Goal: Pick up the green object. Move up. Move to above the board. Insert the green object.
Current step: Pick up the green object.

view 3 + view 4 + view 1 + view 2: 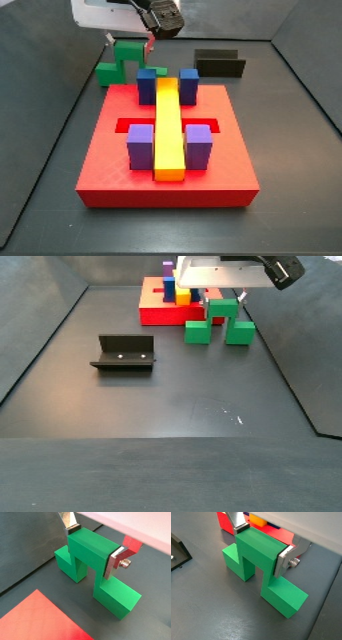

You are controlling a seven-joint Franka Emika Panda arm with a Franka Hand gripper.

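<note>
The green object [93, 549] is a bright green arch with a tall middle block and two lower legs. It shows in both wrist views [261, 554] and both side views [127, 62] [221, 322]. It stands just off the board's far edge. My gripper [93, 546] [262, 545] is shut on its middle block, with one silver finger on each side. The legs touch the floor. The red board [160, 178] [158, 313] bears a yellow bar [167, 125] and purple-blue blocks [140, 148]. A corner of the board shows in a wrist view [40, 617].
The dark fixture stands on the floor beyond the board in a side view [221, 63] and well apart from it in a side view [123, 353]. Grey walls enclose the dark floor. A red slot opening [130, 126] lies beside the yellow bar.
</note>
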